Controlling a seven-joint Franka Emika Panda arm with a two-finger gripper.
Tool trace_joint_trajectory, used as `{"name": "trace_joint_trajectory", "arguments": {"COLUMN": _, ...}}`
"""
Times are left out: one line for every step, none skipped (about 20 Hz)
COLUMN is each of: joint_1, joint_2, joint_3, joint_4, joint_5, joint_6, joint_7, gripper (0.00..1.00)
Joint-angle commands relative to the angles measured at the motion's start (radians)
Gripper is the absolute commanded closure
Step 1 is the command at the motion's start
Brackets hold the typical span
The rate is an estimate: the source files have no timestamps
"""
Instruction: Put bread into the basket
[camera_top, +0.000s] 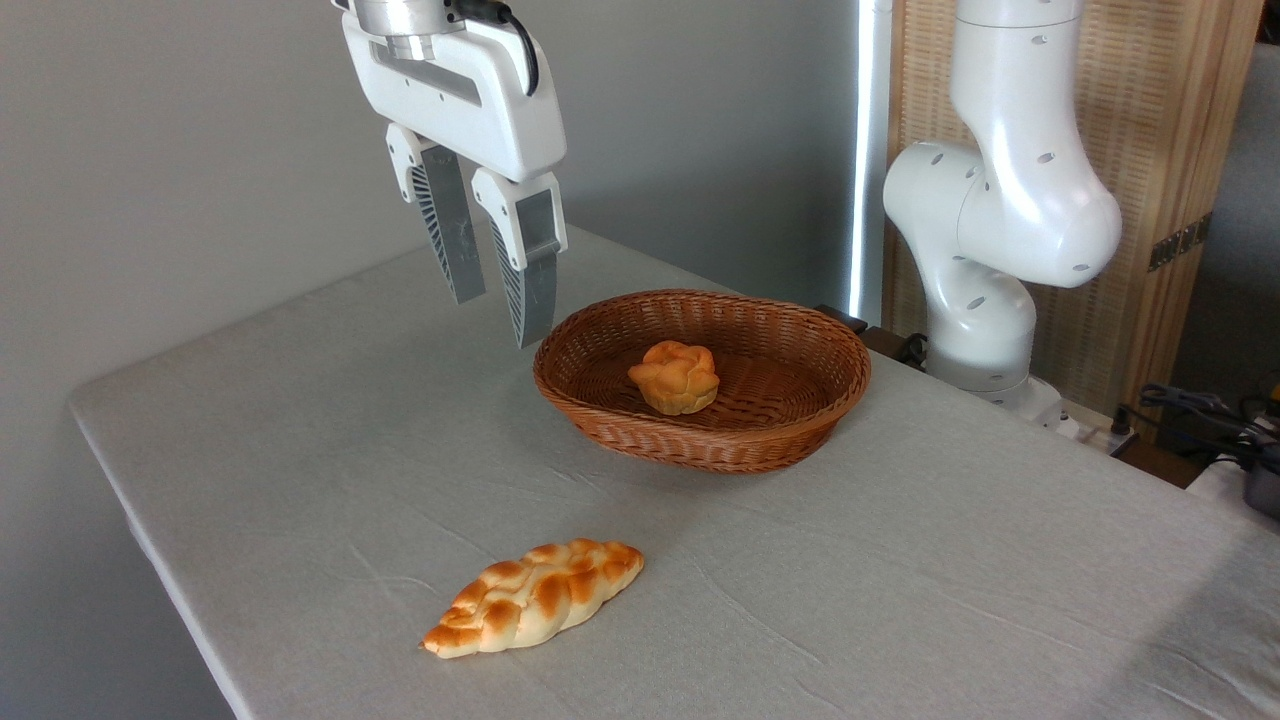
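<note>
One bun, the bread, sits inside the basket near the middle of the table, and the gripper hangs empty to its left, fingers fully spread. A careless descent could clip the rim and shove the basket.

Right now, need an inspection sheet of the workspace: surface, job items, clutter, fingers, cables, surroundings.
Surface: table under a grey cloth, lightly wrinkled.
Job's things: bun lies inside the basket.
Clutter: braided loaf on the cloth near the front edge, apart from the basket.
Grippers: gripper hangs above the table left of the basket, fingers apart, holding nothing.
Cables: black cable on the gripper; more cables off the table at right.
Surroundings: grey wall, wooden screen behind the arm.
</note>
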Motion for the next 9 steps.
{"name": "trace_joint_trajectory", "arguments": {"joint_1": 0.018, "joint_2": 0.009, "joint_3": -0.016, "joint_4": 0.022, "joint_5": -0.004, "joint_6": -0.031, "joint_7": -0.001, "gripper": 0.00}}
{"name": "trace_joint_trajectory", "arguments": {"joint_1": 0.018, "joint_2": 0.009, "joint_3": -0.016, "joint_4": 0.022, "joint_5": -0.004, "joint_6": -0.031, "joint_7": -0.001, "gripper": 0.00}}
{"name": "trace_joint_trajectory", "arguments": {"joint_1": 0.018, "joint_2": 0.009, "joint_3": -0.016, "joint_4": 0.022, "joint_5": -0.002, "joint_6": -0.031, "joint_7": -0.001, "gripper": 0.00}}
{"name": "trace_joint_trajectory", "arguments": {"joint_1": 0.018, "joint_2": 0.007, "joint_3": -0.014, "joint_4": 0.022, "joint_5": -0.002, "joint_6": -0.031, "joint_7": -0.001, "gripper": 0.00}}
{"name": "trace_joint_trajectory", "arguments": {"joint_1": 0.018, "joint_2": 0.007, "joint_3": -0.013, "joint_4": 0.022, "joint_5": -0.004, "joint_6": -0.031, "joint_7": -0.001, "gripper": 0.00}}
{"name": "trace_joint_trajectory", "arguments": {"joint_1": 0.018, "joint_2": 0.007, "joint_3": -0.009, "joint_4": 0.022, "joint_5": -0.004, "joint_6": -0.031, "joint_7": -0.001, "gripper": 0.00}}
{"name": "trace_joint_trajectory", "arguments": {"joint_1": 0.018, "joint_2": 0.007, "joint_3": -0.006, "joint_4": 0.022, "joint_5": -0.004, "joint_6": -0.031, "joint_7": -0.001, "gripper": 0.00}}
{"name": "trace_joint_trajectory", "arguments": {"joint_1": 0.018, "joint_2": 0.007, "joint_3": -0.005, "joint_4": 0.022, "joint_5": -0.004, "joint_6": -0.031, "joint_7": -0.001, "gripper": 0.00}}
{"name": "trace_joint_trajectory", "arguments": {"joint_1": 0.018, "joint_2": 0.007, "joint_3": -0.005, "joint_4": 0.023, "joint_5": -0.004, "joint_6": -0.031, "joint_7": -0.001, "gripper": 0.00}}
